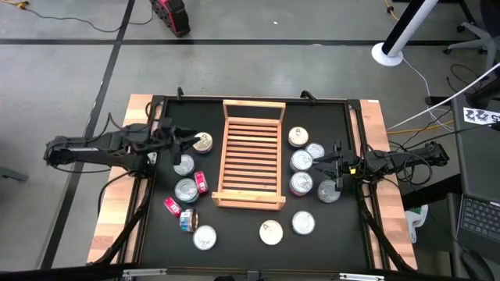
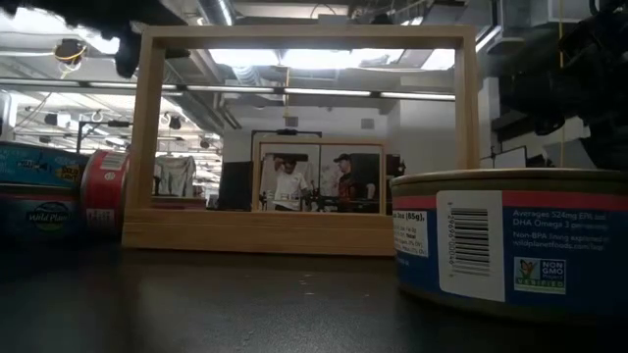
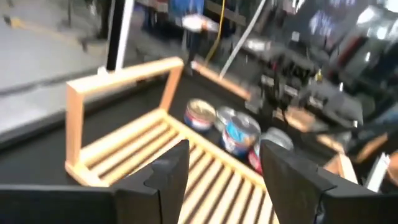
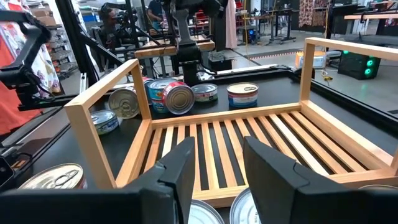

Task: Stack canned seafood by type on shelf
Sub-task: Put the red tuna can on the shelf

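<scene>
The wooden slatted shelf point(image 1: 250, 154) lies mid-table with nothing on its slats point(image 4: 249, 140). Round tins lie flat on both sides of it: several on the left point(image 1: 186, 190) with small red tins on their sides, several on the right point(image 1: 301, 161). One tin by the shelf's left rail point(image 1: 202, 142) is tipped, its lid facing the shelf point(image 4: 179, 98). My left gripper point(image 1: 186, 143) hovers open just left of the farthest tin on the left, with nothing between its fingers point(image 3: 224, 168). My right gripper point(image 1: 334, 161) is open, right of the right-hand tins point(image 4: 214, 168).
More tins sit near the table's near edge point(image 1: 271, 232), and one looms close in the low view point(image 2: 510, 240). The shelf's raised end rails point(image 2: 304, 39) stand at its far and near ends. Wooden planks point(image 1: 375, 117) border the black mat. People stand in the room behind.
</scene>
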You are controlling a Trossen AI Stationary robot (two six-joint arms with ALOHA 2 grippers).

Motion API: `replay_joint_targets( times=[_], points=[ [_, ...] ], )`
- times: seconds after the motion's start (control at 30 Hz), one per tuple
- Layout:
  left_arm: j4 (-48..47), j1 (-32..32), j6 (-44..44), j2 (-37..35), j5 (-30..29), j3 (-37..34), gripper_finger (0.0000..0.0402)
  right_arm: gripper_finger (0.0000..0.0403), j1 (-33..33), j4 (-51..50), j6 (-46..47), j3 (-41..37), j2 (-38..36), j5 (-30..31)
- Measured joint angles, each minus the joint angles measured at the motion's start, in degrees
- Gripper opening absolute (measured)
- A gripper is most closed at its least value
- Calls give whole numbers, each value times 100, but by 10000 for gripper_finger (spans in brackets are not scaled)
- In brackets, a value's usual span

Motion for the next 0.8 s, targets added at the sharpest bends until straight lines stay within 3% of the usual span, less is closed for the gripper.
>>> replay_joint_targets(
  times=[0.23, 0.43, 0.6, 0.8],
  points=[
    [-2136, 0, -537, 1284, 427, 1741, 186, 136, 0, -6, 2, 2, 2, 0],
    [-3912, 2, -1682, 2103, 908, 2958, 186, 136, 0, -7, 2, 4, 0, 0],
    [-4731, 2, -3014, 2575, 1697, 3240, 186, 136, 0, -8, 144, 4, 1, 3],
    [-4795, 0, -3172, 2907, 2149, 3194, 186, 136, 0, -9, 278, 6, 1, 4]
  ],
)
